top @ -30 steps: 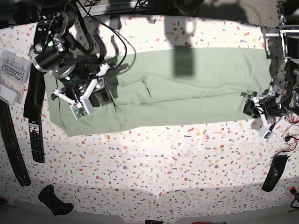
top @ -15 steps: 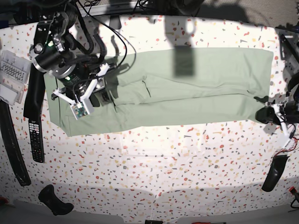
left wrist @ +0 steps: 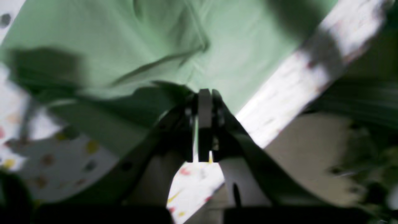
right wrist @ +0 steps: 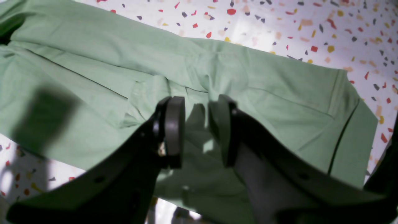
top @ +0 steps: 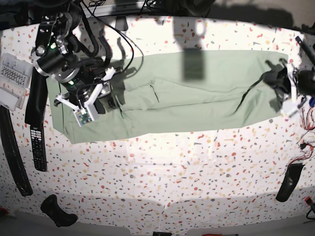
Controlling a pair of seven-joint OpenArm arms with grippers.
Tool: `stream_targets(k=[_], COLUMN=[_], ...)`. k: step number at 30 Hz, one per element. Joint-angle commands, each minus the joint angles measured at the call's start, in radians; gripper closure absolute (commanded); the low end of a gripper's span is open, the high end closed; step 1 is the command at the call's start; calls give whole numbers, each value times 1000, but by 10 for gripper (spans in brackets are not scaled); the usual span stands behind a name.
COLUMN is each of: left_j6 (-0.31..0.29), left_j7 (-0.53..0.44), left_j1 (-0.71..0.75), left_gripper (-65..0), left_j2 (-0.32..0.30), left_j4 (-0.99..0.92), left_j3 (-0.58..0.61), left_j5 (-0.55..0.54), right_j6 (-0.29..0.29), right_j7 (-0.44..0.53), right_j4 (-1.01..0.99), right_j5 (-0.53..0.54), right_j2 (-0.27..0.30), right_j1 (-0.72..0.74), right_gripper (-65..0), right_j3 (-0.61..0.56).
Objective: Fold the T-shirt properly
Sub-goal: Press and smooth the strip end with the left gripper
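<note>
At T-shirt hem, left tool pinches cloth (fully closed).

Bright overhead light washes out the far edge of the bench in the base view, whose borders bow like a fisheye. My left wrist view is smeared with blur. Dark shadows cross the T-shirt; my right wrist view stays sharp.

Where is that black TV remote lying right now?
In the base view the remote lies on the speckled table at the far left, just left of the T-shirt.
</note>
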Motion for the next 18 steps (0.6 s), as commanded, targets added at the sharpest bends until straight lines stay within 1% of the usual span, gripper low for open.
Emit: stream_targets(k=[1,3,4,7,12,16,18], left_j6=[-5,-5,-5,-5,-5,-5,-5], left_j7=[-56,-146,-169,-194,-302,-334,-359], left_j1=[9,37,45,81,132,154,156], left_gripper=[0,0,0,0,0,0,0], left_j2=[-33,-43,-42,-43,-42,-42,-42], left_j4=[30,41,40,39,39,39,39], left_j3=[-11,-11,-11,-11,-11,-11,-11], left_j5=[50,179,232,331,497,574,581], right_j6=[6,6,6,6,6,6,6], right_j7=[24,24,24,24,23,23,23], right_j4=[18,18,18,18,18,18,18], right_j5=[10,10,10,10,10,6,6], right_j2=[3,3,3,3,3,3,3], right_j1=[10,10,10,10,10,10,10], right_gripper=[-180,-180,-180,-180,-180,-180,-180], right_j3=[2,2,2,2,2,3,4])
